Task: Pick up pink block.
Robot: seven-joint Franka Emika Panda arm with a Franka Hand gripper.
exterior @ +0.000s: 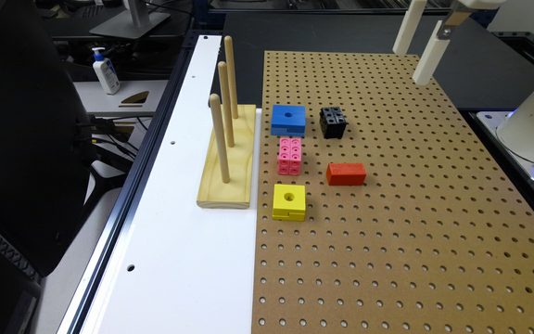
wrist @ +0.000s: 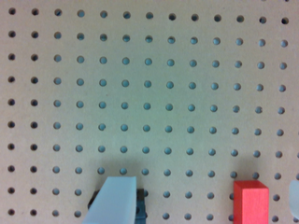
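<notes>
The pink block (exterior: 289, 156), a small piece of joined snap cubes with round holes, lies on the brown pegboard (exterior: 387, 241) between a blue block (exterior: 288, 120) and a yellow block (exterior: 289, 202). My gripper (exterior: 410, 66) hangs high above the pegboard's far right part, well away from the pink block. In the wrist view the gripper (wrist: 203, 205) is open, its pale fingers (wrist: 112, 200) spread wide with nothing between them but the pegboard (wrist: 149, 93) and blocks below.
A black snap-cube block (exterior: 333, 122) (wrist: 140, 205) and a solid red-orange block (exterior: 346, 174) (wrist: 251, 203) lie close to the pink one. A wooden base with three upright pegs (exterior: 226, 153) stands at the exterior view's left on a white board (exterior: 179, 260).
</notes>
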